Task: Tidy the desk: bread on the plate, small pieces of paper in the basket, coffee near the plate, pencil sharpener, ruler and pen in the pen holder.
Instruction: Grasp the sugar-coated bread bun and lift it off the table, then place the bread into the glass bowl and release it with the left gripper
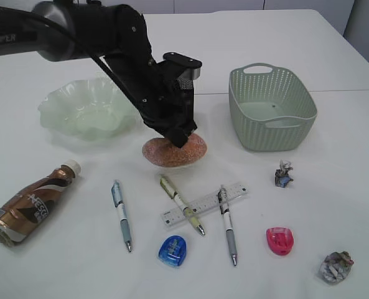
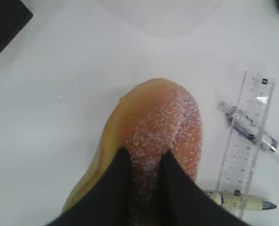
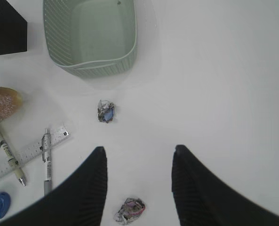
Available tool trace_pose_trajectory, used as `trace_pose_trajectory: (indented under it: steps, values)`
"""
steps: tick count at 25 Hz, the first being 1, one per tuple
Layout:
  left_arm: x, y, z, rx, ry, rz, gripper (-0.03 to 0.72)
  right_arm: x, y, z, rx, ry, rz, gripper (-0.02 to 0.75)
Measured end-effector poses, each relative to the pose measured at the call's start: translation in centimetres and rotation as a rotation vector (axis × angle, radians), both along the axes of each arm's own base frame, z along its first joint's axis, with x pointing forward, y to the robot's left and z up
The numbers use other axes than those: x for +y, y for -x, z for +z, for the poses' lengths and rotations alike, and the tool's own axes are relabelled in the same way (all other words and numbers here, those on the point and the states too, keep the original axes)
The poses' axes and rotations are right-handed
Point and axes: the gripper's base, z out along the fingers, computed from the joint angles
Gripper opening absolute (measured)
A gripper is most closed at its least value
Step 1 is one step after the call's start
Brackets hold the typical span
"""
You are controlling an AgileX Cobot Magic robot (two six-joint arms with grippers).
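Left wrist view shows my left gripper (image 2: 144, 157) pinched narrow on the sugared top of the bread (image 2: 160, 127), which hangs above the desk (image 1: 333, 124) just beside the plate (image 1: 88, 109). I judge the pinch shallow, so I'd move slowly, keep the bun level, carry it over the ruffled rim and release low so it doesn't roll. My right gripper (image 3: 138, 181) hangs about half open with nothing in it, above one paper wad (image 3: 130, 211), clear of the basket (image 3: 90, 66).
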Motion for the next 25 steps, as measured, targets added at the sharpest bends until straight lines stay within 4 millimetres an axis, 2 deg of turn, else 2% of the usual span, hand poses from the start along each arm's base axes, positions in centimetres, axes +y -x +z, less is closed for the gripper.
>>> trace_pose_trajectory:
  steps: [7, 14, 19, 25]
  values:
    - [1.2, 0.9, 2.8, 0.023, -0.069, 0.061, 0.089, 0.0, 0.0, 0.0, 0.000, 0.000, 0.000, 0.364]
    - [3.5, 0.5, 4.8, 0.021, -0.114, 0.241, 0.088, 0.0, 0.0, 0.0, 0.002, 0.000, 0.000, 0.364]
    - [7.1, -1.6, 6.9, 0.013, -0.073, 0.410, 0.089, 0.0, 0.2, -0.1, 0.022, 0.002, -0.001, 0.364]
    - [12.0, -4.5, 10.3, -0.070, 0.002, 0.570, 0.089, 0.0, 0.2, -0.1, 0.028, 0.002, -0.002, 0.364]
